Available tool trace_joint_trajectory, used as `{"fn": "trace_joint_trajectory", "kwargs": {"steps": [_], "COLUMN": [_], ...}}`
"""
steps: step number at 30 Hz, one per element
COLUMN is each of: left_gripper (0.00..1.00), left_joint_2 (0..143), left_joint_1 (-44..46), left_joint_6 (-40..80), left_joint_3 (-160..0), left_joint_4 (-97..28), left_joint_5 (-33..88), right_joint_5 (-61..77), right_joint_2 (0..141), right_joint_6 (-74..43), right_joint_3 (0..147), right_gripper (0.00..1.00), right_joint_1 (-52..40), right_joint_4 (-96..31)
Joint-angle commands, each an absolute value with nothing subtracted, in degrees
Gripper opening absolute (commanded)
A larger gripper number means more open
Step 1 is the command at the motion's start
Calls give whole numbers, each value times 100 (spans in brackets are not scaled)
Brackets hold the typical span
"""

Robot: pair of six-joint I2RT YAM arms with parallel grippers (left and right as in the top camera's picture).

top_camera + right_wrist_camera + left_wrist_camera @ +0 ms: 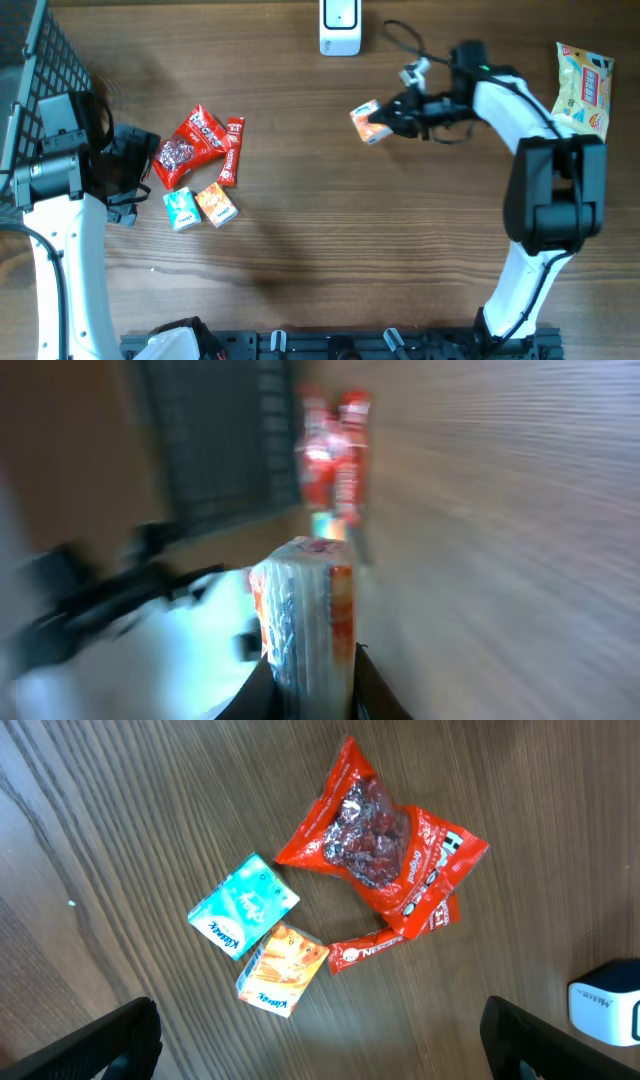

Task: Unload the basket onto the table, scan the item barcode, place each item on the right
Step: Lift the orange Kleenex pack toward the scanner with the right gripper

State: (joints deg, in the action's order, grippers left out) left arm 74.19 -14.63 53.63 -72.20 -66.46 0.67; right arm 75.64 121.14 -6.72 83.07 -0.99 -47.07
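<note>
Presentation step in hand — orange pack (pixel 366 122) clamped in the right gripper (pixel 384 120), near the scanner (pixel 339 28) but apart from it. Next, likely: bring closer and turn the barcode face toward the scanner window. Leave the left gripper (pixel 138 166) — jaws wide apart — beside the snack pile (pixel 200 150).

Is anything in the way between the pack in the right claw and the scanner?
Nothing visible. The right claw holds the orange pack, and only bare table lies between it and the white scanner.
</note>
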Motion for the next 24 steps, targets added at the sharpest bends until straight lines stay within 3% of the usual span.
{"fn": "trace_joint_trajectory", "kwargs": {"steps": [1,7,15,24], "left_gripper": [100,100,100,100], "left_joint_2": [7426,7426,7426,7426], "left_joint_1": [-1492,-1492,-1492,-1492], "left_joint_6": [5293,5290,5290,5290], "left_joint_3": [-7236,-7236,-7236,-7236], "left_joint_4": [-6643,-6648,-6648,-6648], "left_joint_5": [-14,-14,-14,-14], "right_joint_5": [9299,9301,9299,9260], "right_joint_2": [11983,11983,11983,11983], "right_joint_6": [303,-309,-2639,-2193], "right_joint_3": [7835,7762,7762,7762], "right_gripper": [4,4,4,4], "right_joint_1": [338,454,451,329], "right_joint_4": [-4676,-4464,-2764,-2272]}}
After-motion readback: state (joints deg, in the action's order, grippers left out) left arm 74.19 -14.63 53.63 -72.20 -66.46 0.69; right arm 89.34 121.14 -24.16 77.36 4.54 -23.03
